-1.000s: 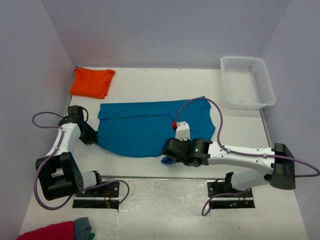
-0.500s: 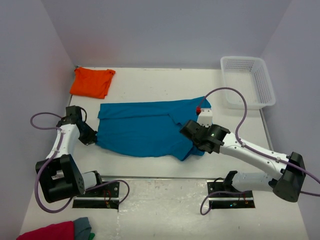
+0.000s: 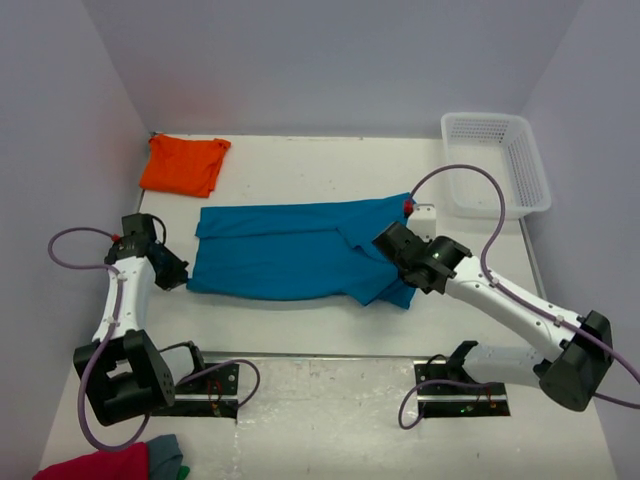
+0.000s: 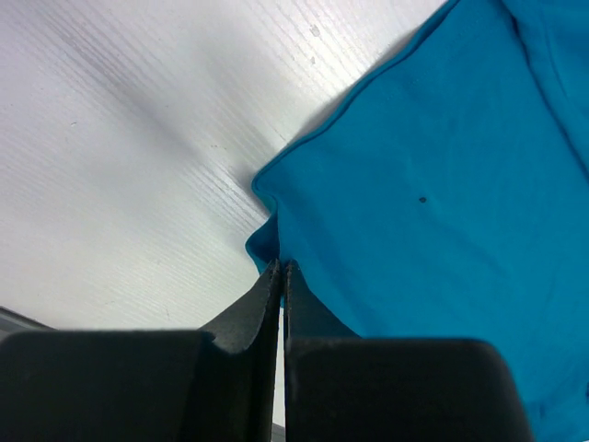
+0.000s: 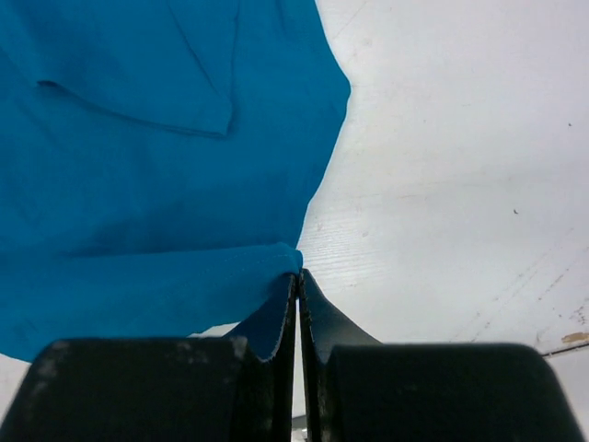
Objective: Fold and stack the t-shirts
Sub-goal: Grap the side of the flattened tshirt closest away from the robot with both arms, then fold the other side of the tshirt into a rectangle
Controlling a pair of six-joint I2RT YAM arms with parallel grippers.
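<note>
1. White table (image 3: 300, 170) between lilac walls, viewed from above; white basket (image 3: 495, 165) at the far right corner, crimson-pink cloth (image 3: 95, 465) and grey cloth (image 3: 165, 455) at the near left edge, off the working area.
2. Left gripper (image 4: 281, 276): pinched together on the near-left corner of the teal-blue t-shirt (image 3: 280, 260), with blue fabric trapped between the closed fingers in the wrist view.
3. Right gripper (image 5: 299, 281): likewise pressed together on a doubled edge of the same shirt, at its right end.
4. Change over the last second: right gripper carried from the shirt's near edge, close to the middle, outward to the right end, dragging the gripped hem along; left arm drawn slightly outward to the left. Result: garment narrower front to back and stretched lengthwise between the two grips.
5. Meaning for the task, as a judgement: probably a lengthwise fold under way, with the cloth being pulled straight; fold not yet finished, stacking not yet begun.
6. Look of the teal shirt: mid-table, long axis running left to right, mostly flat and smooth; a diagonal overlapping flap near the right end and a small doubled tip at the near right.
7. Orange t-shirt (image 3: 183, 165): compact, seemingly folded bundle at the far left corner, apart from the teal shirt and from both grippers.
</note>
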